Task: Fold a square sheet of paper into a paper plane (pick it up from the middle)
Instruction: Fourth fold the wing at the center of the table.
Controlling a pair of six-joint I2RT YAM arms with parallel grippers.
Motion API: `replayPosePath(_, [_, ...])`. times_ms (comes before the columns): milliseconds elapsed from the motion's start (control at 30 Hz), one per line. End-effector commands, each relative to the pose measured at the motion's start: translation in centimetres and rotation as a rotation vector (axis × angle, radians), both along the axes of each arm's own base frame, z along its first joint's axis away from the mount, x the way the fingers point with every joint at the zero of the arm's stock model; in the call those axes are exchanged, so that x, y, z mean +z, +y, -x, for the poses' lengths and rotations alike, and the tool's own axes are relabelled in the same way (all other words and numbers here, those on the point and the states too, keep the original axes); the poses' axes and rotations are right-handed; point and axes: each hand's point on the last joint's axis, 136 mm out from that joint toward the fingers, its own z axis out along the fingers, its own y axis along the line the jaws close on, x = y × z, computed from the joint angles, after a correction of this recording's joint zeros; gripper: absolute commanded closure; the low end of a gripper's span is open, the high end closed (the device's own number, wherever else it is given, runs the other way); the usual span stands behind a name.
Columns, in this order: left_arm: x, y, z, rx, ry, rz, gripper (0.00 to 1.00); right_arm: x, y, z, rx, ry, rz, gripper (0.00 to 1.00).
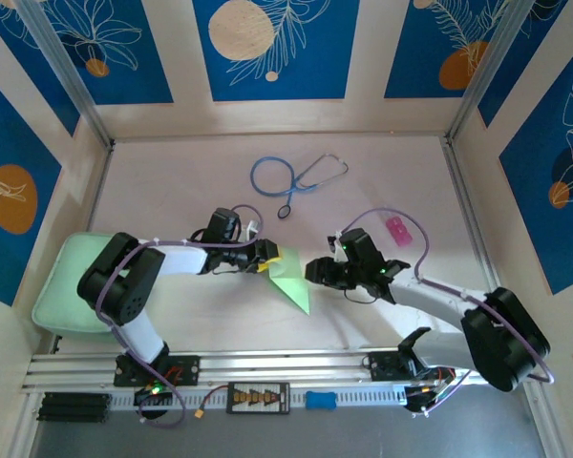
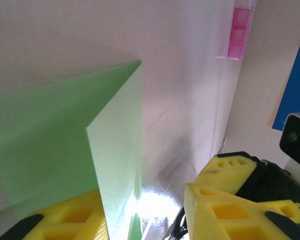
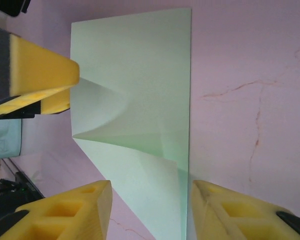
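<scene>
Top external view — we are logging the square sheet of paper [image 1: 288, 277], part-folded, lying on the table [image 1: 382, 181] between both arms. Left jaws are straddling its raised flap, unpinched; right jaws are gaping beside its right edge. We are judging the folding midway — next, pinch and crease.

Robotics lab work cell, walled on three sides
A left arm [image 1: 177, 258] and a right arm [image 1: 435, 298] are bolted to a slotted aluminium rail [image 1: 267, 361] at the near edge of a pale table [image 1: 172, 172]; cream walls [image 1: 365, 57] with blue leaf-print panels [image 1: 306, 72] and metal corner posts [image 1: 65, 76] close it in; a small electronics board [image 1: 258, 397] and loose cables [image 1: 183, 412] sit by the rail
</scene>
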Motion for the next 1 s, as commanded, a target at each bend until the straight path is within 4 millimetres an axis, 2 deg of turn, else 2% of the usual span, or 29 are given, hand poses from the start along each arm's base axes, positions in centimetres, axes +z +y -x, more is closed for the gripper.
replayPosePath(0, [-0.1,-0.1,0.0,-0.004,0.016,0.032,0.66,-1.2,-1.4,0.8,-0.013,-0.073,0.130,0.52])
replayPosePath(267, [-0.8,0.1,0.2,0.008,0.037,0.026,0.82,-0.8,-1.4,2.0,0.093,-0.368,0.265,0.49])
replayPosePath(367, [-0.9,0.2,0.1,0.027,0.042,0.034,0.91,-0.7,-2.4,2.0,0.074,-0.376,0.304,0.48])
replayPosePath(467, [-1.1,0.6,0.1,0.075,0.041,0.031,0.96,-0.4,-2.6,2.1,0.068,-0.337,0.272,0.47])
replayPosePath(633, [-1.1,1.0,0.4,0.115,0.039,0.013,0.99,0.4,-3.8,1.6,-0.015,-0.315,0.262,0.43])
replayPosePath(700, [-1.2,1.2,0.6,0.135,0.038,0.000,0.99,1.2,-3.1,1.7,0.031,-0.359,0.226,0.43])
replayPosePath(767, [-1.3,1.3,0.7,0.148,0.034,-0.011,0.99,1.7,-3.0,1.5,0.030,-0.381,0.211,0.37])
replayPosePath(867, [-1.2,1.2,0.9,0.152,0.035,-0.017,0.99,1.8,-2.8,1.9,0.069,-0.371,0.191,0.35])
replayPosePath(967, [-1.1,1.2,1.0,0.160,0.026,-0.021,0.99,0.8,-3.2,1.8,0.061,-0.342,0.197,0.37])
